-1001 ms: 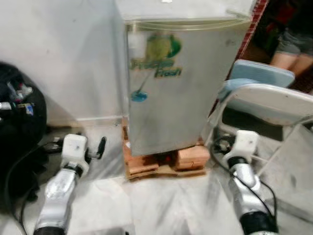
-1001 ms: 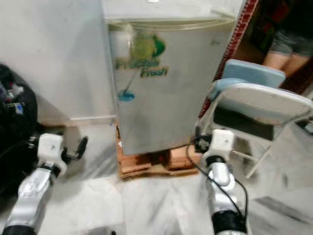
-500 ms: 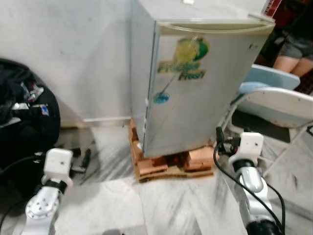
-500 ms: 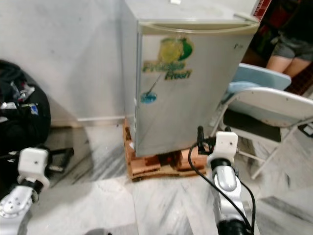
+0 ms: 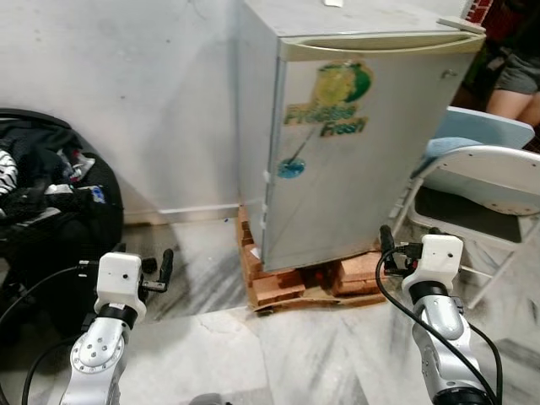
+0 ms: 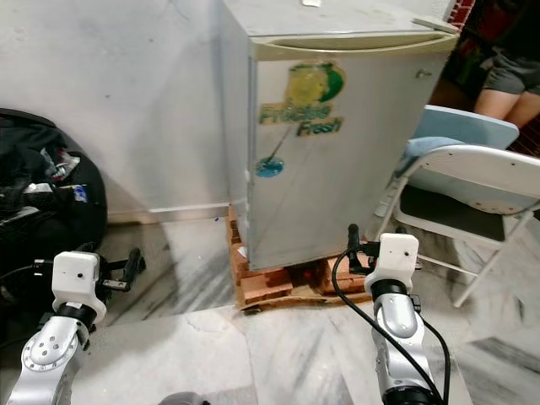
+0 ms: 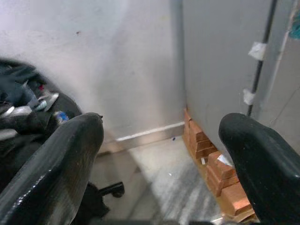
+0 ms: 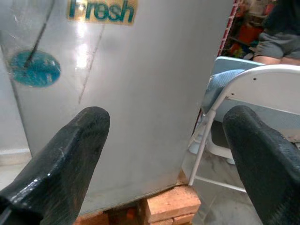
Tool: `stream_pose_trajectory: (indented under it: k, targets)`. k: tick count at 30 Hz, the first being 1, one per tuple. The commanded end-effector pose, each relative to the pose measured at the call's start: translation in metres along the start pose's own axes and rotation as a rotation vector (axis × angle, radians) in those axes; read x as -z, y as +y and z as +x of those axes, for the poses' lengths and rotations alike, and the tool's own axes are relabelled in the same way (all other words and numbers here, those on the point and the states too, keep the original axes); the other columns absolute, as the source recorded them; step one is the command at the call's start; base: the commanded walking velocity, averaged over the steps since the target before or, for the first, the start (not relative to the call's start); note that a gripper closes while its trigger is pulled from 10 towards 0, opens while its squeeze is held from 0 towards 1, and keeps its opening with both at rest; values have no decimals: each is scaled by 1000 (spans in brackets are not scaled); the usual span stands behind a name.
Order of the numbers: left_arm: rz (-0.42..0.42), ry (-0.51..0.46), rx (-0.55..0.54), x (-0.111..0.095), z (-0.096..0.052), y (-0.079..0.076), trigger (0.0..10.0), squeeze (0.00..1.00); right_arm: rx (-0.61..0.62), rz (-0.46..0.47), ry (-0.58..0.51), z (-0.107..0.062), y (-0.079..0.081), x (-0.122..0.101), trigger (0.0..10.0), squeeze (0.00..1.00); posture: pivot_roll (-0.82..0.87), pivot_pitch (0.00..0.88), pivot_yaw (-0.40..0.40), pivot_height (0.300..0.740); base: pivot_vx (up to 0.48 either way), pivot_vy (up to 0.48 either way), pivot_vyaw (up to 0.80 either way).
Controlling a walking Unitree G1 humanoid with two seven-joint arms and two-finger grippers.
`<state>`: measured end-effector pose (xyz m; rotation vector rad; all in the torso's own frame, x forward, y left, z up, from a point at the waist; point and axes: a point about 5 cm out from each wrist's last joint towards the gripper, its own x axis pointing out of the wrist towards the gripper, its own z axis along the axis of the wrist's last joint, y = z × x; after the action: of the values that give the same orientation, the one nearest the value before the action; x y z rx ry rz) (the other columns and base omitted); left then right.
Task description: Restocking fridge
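A small silver fridge [image 5: 354, 152] with a green "Fresh" sticker stands against the wall, door shut, raised on bricks [image 5: 287, 283]. My left gripper [image 5: 164, 266] is held low over the floor, left of the fridge and short of it. The left wrist view shows that gripper [image 7: 161, 140] open and empty, aimed at the fridge's side and the wall. My right gripper [image 5: 388, 249] hovers near the fridge's lower right corner. In the right wrist view it [image 8: 166, 126] stands open with nothing between its fingers, facing the door.
A black wheeled chair heaped with items stands on the floor at the left. A white folding chair [image 5: 481, 169] with a blue one behind it stands right of the fridge. A person [image 5: 519, 76] is at the far right. Marble floor [image 5: 278, 354] lies before the fridge.
The camera has swung left, so the fridge sits further right in the picture. Both arms stay held out low in front.
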<state>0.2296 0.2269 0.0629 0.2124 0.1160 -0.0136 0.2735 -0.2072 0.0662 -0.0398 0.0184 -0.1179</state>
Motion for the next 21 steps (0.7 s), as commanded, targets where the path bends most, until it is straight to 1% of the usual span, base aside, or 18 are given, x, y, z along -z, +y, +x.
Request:
stream_pose_trajectory:
  k: [1, 4, 7, 9, 21]
  targets:
    - [0, -24, 47, -8, 8, -11, 10000, 0, 34, -10, 18, -5, -11, 4, 10000, 0, 60, 0, -39, 740, 0, 461, -800]
    - [5, -15, 62, -6, 7, -13, 10000, 0, 34, -7, 20, -5, -9, 4, 10000, 0, 59, 0, -34, 740, 0, 464, -800]
    - [16, -26, 83, -7, 7, -15, 10000, 0, 33, -5, 22, -6, -8, 5, 10000, 0, 59, 0, -33, 740, 0, 449, -800]
    - [16, -34, 99, -8, 8, -16, 10000, 0, 30, -5, 24, -6, -7, 5, 10000, 0, 59, 0, -33, 740, 317, 360, -800]
    - [6, -31, 95, -8, 11, -17, 10000, 0, 18, -8, 19, -3, -5, 3, 10000, 0, 60, 0, -40, 740, 332, 347, -800]
